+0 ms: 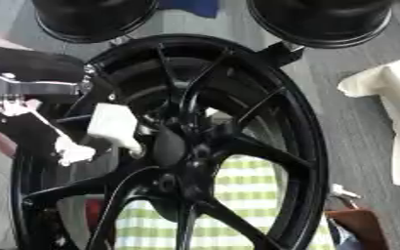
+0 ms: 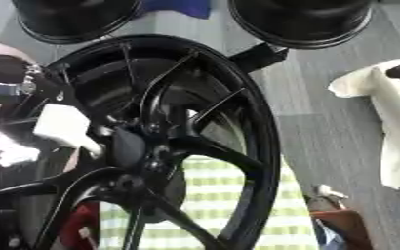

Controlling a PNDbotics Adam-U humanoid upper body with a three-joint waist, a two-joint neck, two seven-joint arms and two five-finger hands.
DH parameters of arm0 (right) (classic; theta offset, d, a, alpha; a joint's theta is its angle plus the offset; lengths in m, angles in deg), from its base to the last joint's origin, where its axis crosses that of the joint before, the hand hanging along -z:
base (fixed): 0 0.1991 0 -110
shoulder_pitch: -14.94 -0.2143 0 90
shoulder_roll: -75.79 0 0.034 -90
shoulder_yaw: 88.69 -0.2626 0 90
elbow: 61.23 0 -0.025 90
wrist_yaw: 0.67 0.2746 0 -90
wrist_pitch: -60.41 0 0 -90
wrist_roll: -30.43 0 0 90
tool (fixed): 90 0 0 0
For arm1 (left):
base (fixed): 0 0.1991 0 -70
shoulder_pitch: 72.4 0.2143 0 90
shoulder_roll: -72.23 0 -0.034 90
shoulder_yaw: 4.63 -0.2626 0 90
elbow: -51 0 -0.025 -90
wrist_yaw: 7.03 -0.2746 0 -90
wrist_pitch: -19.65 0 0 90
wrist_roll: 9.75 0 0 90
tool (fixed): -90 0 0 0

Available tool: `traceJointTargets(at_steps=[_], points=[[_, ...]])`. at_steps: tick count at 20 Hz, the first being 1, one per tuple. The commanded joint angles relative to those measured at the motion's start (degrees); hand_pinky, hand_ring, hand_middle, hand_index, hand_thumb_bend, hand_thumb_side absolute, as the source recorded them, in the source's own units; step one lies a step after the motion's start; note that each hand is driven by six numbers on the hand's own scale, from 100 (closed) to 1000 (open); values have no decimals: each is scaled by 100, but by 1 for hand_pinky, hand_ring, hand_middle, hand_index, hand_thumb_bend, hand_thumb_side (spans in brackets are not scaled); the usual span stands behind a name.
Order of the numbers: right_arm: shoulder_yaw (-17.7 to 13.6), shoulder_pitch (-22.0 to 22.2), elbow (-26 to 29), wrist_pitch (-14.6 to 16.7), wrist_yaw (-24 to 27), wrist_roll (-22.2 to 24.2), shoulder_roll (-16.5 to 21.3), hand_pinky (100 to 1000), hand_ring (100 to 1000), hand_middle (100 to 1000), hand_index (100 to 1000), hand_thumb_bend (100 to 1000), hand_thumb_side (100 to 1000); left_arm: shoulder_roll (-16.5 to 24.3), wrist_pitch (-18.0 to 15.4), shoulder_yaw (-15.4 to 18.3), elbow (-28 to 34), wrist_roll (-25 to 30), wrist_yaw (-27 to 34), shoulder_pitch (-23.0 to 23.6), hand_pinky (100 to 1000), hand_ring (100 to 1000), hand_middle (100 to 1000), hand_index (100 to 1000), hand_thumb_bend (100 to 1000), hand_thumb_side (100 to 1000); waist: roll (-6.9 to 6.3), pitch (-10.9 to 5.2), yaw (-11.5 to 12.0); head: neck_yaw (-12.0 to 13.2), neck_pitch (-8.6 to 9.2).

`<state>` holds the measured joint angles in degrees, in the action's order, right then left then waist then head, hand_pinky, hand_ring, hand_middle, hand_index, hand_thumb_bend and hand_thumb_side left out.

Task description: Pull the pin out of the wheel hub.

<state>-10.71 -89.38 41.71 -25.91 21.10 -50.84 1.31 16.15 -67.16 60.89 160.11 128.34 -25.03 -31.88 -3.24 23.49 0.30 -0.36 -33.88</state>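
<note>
At the left edge of the frame the robot's left arm comes in, black with a silver joint, and its left hand sits against the rim and spokes of the wheel hub; whether its fingers are curled or straight I cannot tell, since only dark shapes and a few white bits show there. Just right of the hand a white block-like piece lies against the spokes, close to the dark centre of the hub; the pin itself I cannot pick out with any certainty. The hub is a large black spoked wheel lying flat, filling the middle of the frame from top to bottom. Through its spokes at the lower centre shows a green-and-white checked cloth. Above it, along the top edge, are two round black objects. At the right a cream cloth lies on the grey floor, and a brown thing sits in the lower right corner.
</note>
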Motion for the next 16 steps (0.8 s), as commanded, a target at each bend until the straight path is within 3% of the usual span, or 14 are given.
traceJointTargets(at_steps=[1,3,6,16], points=[[-57,-39,44,-15,-6,6,81,1000,816,665,611,100,706,79,37,44,15,-156,-62,-85,861,752,562,725,100,269,30,-94,5,8,78],[-57,-39,39,-17,-4,23,74,1000,817,666,612,100,706,70,101,34,0,-259,-11,-86,830,694,492,659,100,226,35,-93,8,9,79],[-64,-35,33,-12,2,37,72,1000,818,666,612,100,706,80,209,55,5,-467,130,-81,774,620,410,565,100,245,40,-94,13,11,70],[-72,-22,21,-3,11,76,66,1000,819,669,614,100,706,337,565,340,282,-1159,871,-55,753,558,335,464,100,244,40,-112,16,-2,70]])
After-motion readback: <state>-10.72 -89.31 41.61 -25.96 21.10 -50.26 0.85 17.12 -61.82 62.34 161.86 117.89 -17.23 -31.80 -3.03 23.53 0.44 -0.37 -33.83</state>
